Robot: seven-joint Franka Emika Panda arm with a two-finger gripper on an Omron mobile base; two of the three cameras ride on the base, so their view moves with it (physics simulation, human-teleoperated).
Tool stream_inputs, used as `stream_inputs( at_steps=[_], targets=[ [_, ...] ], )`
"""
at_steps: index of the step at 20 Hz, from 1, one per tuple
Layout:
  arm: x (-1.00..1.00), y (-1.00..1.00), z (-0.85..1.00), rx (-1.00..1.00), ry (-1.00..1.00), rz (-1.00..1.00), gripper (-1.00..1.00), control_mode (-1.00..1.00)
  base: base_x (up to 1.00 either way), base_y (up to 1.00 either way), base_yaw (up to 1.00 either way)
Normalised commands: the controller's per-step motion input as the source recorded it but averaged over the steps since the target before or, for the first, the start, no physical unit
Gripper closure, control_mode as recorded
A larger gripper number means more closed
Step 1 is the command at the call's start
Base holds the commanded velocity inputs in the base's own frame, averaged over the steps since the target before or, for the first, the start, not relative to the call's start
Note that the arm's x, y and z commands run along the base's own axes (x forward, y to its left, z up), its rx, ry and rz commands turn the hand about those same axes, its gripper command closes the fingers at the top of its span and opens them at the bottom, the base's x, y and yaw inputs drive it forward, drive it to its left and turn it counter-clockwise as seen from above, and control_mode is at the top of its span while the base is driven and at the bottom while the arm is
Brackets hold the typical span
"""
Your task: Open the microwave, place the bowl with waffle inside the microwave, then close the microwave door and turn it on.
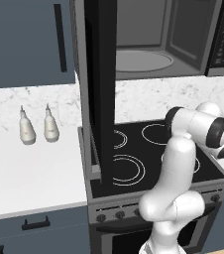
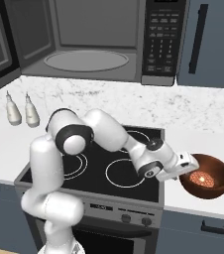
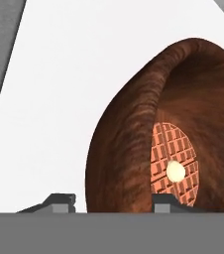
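The microwave (image 2: 89, 42) hangs above the stove with its cavity and glass turntable exposed and its keypad (image 2: 161, 34) at right. The microwave door (image 1: 100, 89) stands swung out to the left, edge-on over the stovetop. The reddish-brown bowl (image 2: 214, 167) sits on the white counter right of the stove, with the waffle (image 2: 201, 177) lying in it. My gripper (image 2: 186, 167) is open at the bowl's left rim. In the hand view the bowl (image 3: 129, 139) wall stands between the fingertips (image 3: 59, 201), and the waffle (image 3: 176, 158) lies beyond the inner one.
The black stovetop (image 2: 104, 163) lies under my arm. Two pale bottles (image 1: 27, 130) (image 1: 51, 126) stand on the left counter. A blue-grey cabinet door with a black handle (image 2: 203, 39) is right of the microwave. The open door blocks the space above the stove's left side.
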Motion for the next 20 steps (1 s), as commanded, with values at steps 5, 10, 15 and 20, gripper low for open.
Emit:
stream_inputs(
  at_steps=[5, 10, 15, 20],
  targets=[
    [0.00, 0.00, -0.01, 0.00, 0.01, 0.00, 1.00, -1.00, 0.00, 0.00, 0.00],
    [-0.28, 0.06, 0.22, 0.00, -0.08, 0.04, 1.00, -1.00, 0.00, 0.00, 0.00],
    [-0.67, 0.24, 0.80, -0.05, -0.13, 0.28, 1.00, -1.00, 0.00, 0.00, 0.00],
    [-0.65, 0.34, 0.76, -0.08, -0.02, 0.29, 1.00, -1.00, 0.00, 0.00, 0.00]
  ],
)
